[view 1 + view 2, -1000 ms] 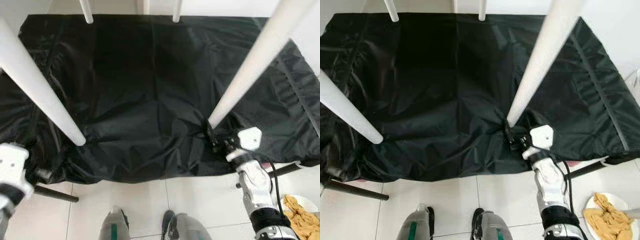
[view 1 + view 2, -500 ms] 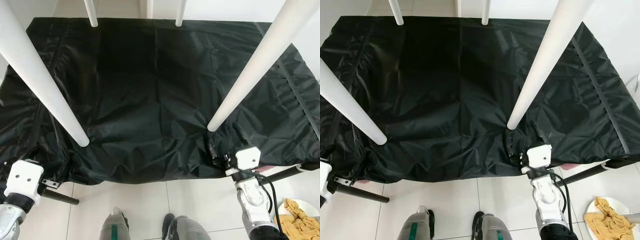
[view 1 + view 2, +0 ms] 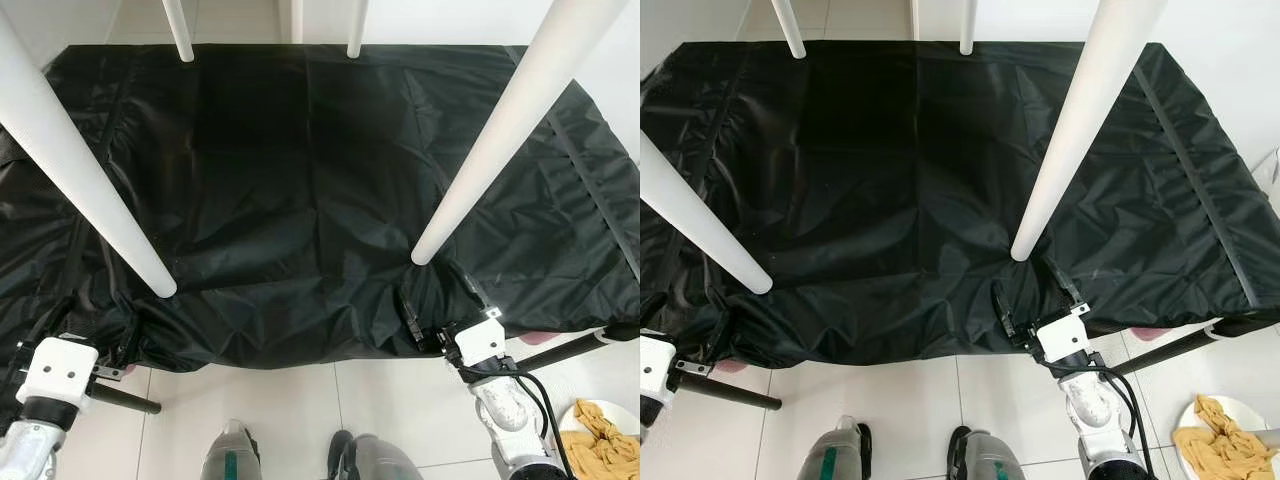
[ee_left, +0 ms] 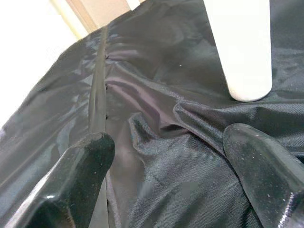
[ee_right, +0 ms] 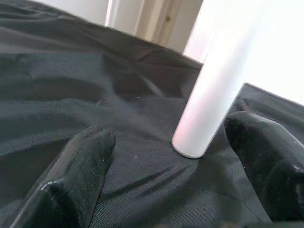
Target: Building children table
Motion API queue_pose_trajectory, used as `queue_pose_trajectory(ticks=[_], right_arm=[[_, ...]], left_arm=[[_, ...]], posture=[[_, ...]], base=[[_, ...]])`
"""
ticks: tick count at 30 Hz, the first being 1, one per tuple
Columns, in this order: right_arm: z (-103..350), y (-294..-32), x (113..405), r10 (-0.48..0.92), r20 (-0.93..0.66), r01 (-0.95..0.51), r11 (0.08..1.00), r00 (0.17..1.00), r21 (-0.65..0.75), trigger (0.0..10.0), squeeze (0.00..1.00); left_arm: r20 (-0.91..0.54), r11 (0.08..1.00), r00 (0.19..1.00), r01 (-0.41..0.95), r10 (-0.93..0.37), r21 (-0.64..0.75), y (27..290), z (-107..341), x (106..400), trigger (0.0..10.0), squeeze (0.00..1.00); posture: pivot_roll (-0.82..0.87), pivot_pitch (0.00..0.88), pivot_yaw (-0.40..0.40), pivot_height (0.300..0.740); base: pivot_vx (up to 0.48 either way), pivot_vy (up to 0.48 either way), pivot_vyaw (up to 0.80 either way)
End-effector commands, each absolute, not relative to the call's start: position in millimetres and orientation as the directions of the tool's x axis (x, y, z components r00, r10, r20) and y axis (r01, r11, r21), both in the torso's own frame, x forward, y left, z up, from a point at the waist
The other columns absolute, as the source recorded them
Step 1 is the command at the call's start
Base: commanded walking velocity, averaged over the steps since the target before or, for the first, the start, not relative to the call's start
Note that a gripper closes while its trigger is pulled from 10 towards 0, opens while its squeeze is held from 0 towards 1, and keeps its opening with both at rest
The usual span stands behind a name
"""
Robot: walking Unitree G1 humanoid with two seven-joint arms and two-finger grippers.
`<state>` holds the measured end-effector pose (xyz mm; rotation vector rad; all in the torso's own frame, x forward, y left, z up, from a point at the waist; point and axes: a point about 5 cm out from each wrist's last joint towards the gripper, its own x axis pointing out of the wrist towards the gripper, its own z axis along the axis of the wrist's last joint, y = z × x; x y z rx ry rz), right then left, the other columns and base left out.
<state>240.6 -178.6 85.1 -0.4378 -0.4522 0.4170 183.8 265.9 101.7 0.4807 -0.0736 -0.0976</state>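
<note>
Four white table legs stick up from a surface under a black cloth (image 3: 290, 190). The near-right leg (image 3: 500, 130) meets the cloth just beyond my right gripper (image 3: 1035, 305). That gripper stands open at the cloth's front edge, with the leg's end (image 5: 209, 109) between and beyond its fingers and not touched. By the cloth's front-left corner my left gripper (image 4: 166, 171) is open over wrinkled cloth. The near-left leg (image 3: 80, 170) has its end (image 4: 247, 61) a little beyond that gripper. Two far legs (image 3: 178, 28) stand at the back.
Black bars poke out from under the cloth at the front left (image 3: 125, 398) and front right (image 3: 570, 345). A white plate with a yellow rag (image 3: 600, 425) lies on the tiled floor at the right. My feet (image 3: 230, 455) stand below the front edge.
The right arm has drawn back toward me. The right gripper has come off the near-right leg's end and now sits at the cloth's front edge. The view shifted slightly.
</note>
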Motion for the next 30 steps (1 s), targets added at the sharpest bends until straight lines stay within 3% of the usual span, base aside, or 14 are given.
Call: queue_pose_trajectory(ticks=[1, 7, 9, 14, 25, 30], right_arm=[[68, -161, 232, 0.583, 0.202, -0.455, 0.77, 0.787, -0.448, 10.0, 0.0], [81, -149, 241, 0.656, 0.193, -0.581, 0.744, 0.73, -0.332, 10.0, 0.0], [92, -146, 250, 0.726, 0.163, -0.697, 0.688, 0.668, -0.203, 10.0, 0.0], [96, -147, 249, 0.766, 0.152, -0.729, 0.642, 0.625, -0.239, 10.0, 0.0], [99, -153, 227, 0.909, 0.055, -0.879, 0.413, 0.412, -0.237, 10.0, 0.0], [96, -161, 225, 0.933, -0.01, -0.909, 0.349, 0.36, -0.23, 10.0, 0.0]], left_arm=[[0.02, 0.888, 0.985, 0.146, -0.171, 0.436, 252, 99, 186, 10.0, 0.0], [0.089, 0.908, 0.961, 0.214, -0.261, 0.36, 234, 120, 195, 10.0, 0.0], [0.118, 0.901, 0.932, 0.29, -0.342, 0.321, 222, 137, 201, 10.0, 0.0], [0.128, 0.89, 0.915, 0.329, -0.383, 0.314, 217, 142, 201, 10.0, 0.0], [0.05, 0.841, 0.866, 0.467, -0.498, 0.274, 205, 140, 189, 10.0, 0.0], [0.013, 0.816, 0.844, 0.515, -0.536, 0.264, 203, 133, 182, 10.0, 0.0]], posture=[[0.19, 0.202, -0.026, 0.74], [0.2, 0.192, -0.026, 0.74], [0.2, 0.185, -0.03, 0.74], [0.2, 0.183, -0.035, 0.74], [0.19, 0.182, -0.042, 0.74], [0.19, 0.181, -0.047, 0.74]], base=[[0.0, 0.0, 0.0], [0.0, 0.0, 0.0], [0.0, 0.0, 0.0], [0.0, 0.0, 0.0], [0.0, 0.0, 0.0], [0.0, 0.0, 0.0]])
